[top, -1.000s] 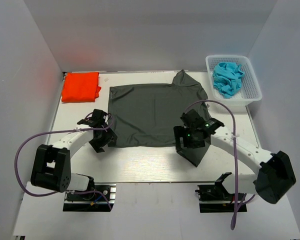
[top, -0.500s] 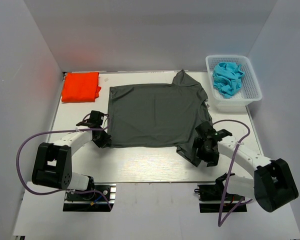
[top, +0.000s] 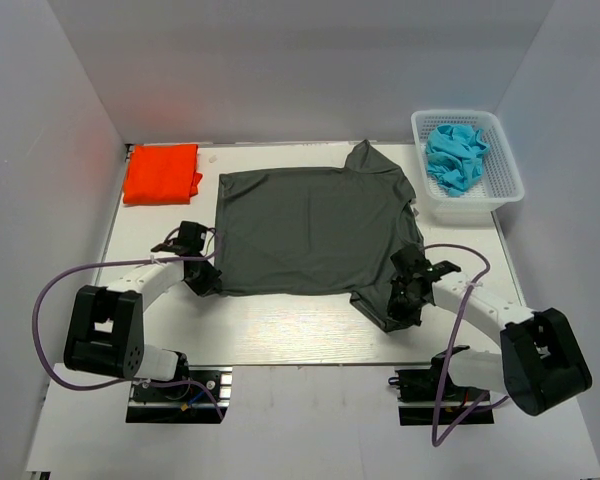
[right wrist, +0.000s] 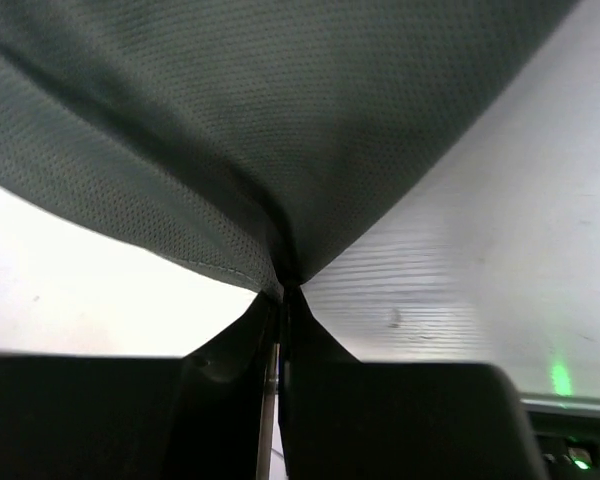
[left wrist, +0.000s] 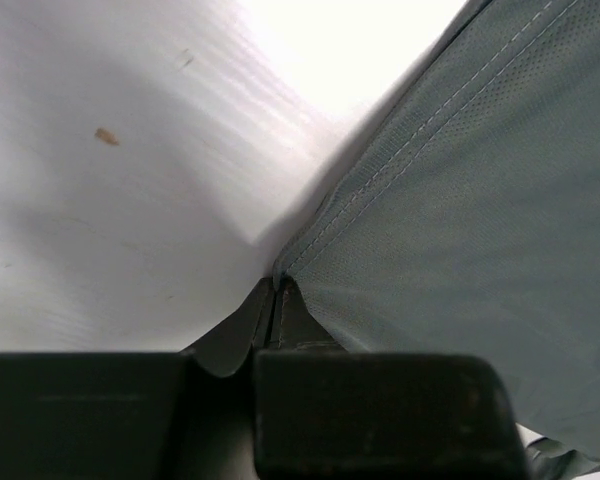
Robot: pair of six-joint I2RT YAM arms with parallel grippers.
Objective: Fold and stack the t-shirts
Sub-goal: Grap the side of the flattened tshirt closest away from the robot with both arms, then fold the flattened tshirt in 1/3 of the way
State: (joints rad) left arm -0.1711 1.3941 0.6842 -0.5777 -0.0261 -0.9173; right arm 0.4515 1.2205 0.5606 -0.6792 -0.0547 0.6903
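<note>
Both arms low and reaching inward, each gripper pinched closed on cloth.

The left arm (top: 145, 280) runs from its base at the near left up and to the right, bending at the wrist so that the left gripper (top: 202, 278) points down at the near-left corner of the dark charcoal-grey t-shirt (top: 310, 225). Its wrist view shows the jaws pressed together on the hem. The right arm (top: 480, 305) lies folded low, its forearm stretching left from the near-right base. The right gripper (top: 400, 303) sits at the shirt's near-right corner, jaws closed tight on a fold of fabric.
</note>
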